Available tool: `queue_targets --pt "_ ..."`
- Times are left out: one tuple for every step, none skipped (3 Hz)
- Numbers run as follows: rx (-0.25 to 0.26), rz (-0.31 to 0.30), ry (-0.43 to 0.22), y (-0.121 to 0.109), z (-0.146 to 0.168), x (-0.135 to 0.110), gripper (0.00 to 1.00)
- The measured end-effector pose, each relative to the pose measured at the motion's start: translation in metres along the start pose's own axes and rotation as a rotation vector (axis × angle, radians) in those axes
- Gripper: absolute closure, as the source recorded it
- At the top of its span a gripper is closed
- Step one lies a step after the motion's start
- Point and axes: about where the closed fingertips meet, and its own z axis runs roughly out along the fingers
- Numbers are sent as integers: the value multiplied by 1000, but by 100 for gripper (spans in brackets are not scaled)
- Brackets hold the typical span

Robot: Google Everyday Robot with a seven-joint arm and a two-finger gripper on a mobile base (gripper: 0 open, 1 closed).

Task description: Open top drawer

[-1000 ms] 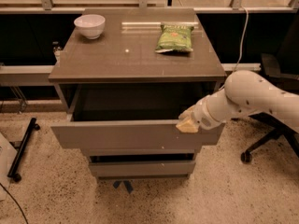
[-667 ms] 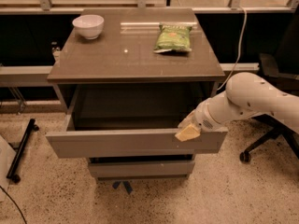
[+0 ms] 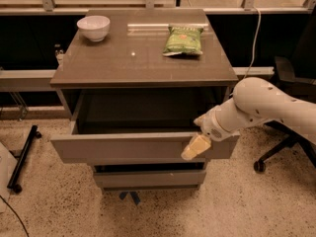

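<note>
- The claw [image 3: 196, 147] rests against the front panel of the top drawer [image 3: 123, 148] near its right end, on a white arm [image 3: 266, 107] coming in from the right.
- The top drawer stands open, its box stretching left of the claw.
- Above and behind the claw, on the desk [image 3: 123, 65]: a green snack bag [image 3: 183, 39] and, farther left, a white bowl [image 3: 93, 27].
- Below the claw: a lower drawer front [image 3: 148, 177].

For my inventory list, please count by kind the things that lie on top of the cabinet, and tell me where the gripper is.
White bowl: 1
Green snack bag: 1
Total: 2
The gripper is not on the cabinet top; it is at the front panel of the pulled-out top drawer, near its right end.
</note>
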Motion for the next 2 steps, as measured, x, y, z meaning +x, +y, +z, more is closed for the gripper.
queue_targets --pt "-14 28 32 12 4 22 0" --pt "-51 36 75 26 9 41 14"
